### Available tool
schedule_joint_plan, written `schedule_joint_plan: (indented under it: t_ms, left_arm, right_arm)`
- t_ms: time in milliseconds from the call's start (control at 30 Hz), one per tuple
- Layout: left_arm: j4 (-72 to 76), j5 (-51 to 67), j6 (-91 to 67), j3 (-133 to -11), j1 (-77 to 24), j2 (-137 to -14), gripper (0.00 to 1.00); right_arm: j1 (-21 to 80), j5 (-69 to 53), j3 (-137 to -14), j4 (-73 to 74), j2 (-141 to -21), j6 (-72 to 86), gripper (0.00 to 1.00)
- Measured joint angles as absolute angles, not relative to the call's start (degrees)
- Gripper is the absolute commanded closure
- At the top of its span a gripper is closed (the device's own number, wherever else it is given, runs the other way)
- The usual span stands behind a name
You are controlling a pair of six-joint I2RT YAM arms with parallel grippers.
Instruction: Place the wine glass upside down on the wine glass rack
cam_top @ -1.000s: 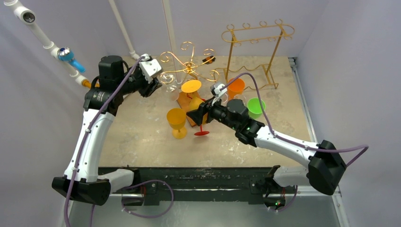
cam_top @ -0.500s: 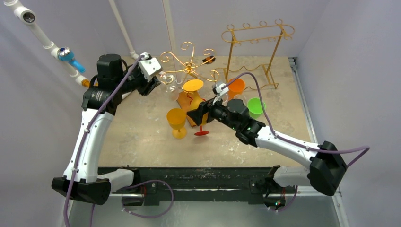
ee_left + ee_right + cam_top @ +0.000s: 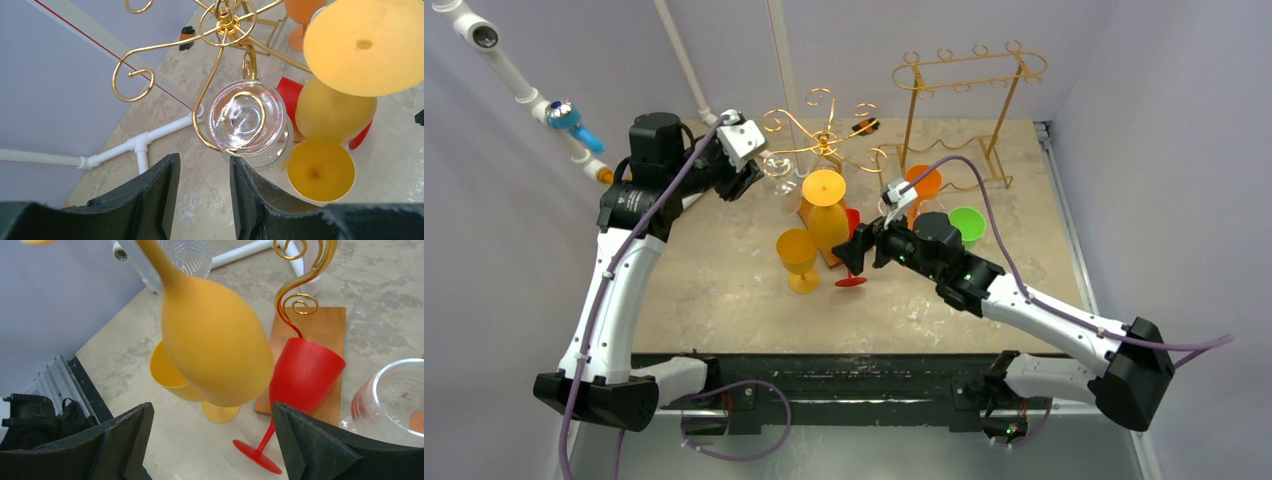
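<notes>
- Left: my left pincer (image 3: 202, 165) has its jaws partly apart with nothing between them. It hovers just short of a clear glass (image 3: 245, 117) that hangs bowl-down from one curl of the gold rack (image 3: 826, 138).
- Centre: the yellow wine glass (image 3: 215, 345) hangs upside down at a rack arm, foot uppermost and bowl clear of the table (image 3: 724, 280). I cannot see how its stem seats in the curl.
- Below it: a second yellow glass (image 3: 797, 255) stands upright on the table. A red glass (image 3: 305, 372) is tilted, with its bowl over the wooden block (image 3: 320, 325) and its foot on the table.
- Right of centre: my right pincer (image 3: 212, 410) has its jaws wide — drawn back just short of the hanging bowl, not touching it and holding nothing.
- Step in hand: I judge the hanging done, and what is in hand is the let-go and retreat.
- Next move: I would draw the right pincer straight back and level with the jaws kept wide, staying above the red glass. A graze on the bowl could swing the glass off its curl.
</notes>
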State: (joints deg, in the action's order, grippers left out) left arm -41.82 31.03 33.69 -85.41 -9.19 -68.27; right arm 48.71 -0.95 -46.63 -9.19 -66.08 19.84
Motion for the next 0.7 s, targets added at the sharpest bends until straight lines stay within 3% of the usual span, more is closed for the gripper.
schedule_joint_plan:
  t_ms: [233, 533, 700]
  left_arm:
    - [-42.2, 31.0, 33.7, -85.7, -9.4, -68.5, 0.55]
    - [-42.1, 30.6, 33.9, -85.7, -9.6, -68.5, 0.55]
    - [-42.0, 30.2, 33.8, -85.6, -9.6, -68.5, 0.55]
  right_arm:
    - [47.0, -1.0, -51.1, -0.9, -59.9, 18.2, 0.12]
    - [46.0, 5.3, -77.7, 13.0, -60.5, 14.6, 0.34]
    - [44.5, 11.4, -90.4, 17.8, -67.9, 12.5, 0.35]
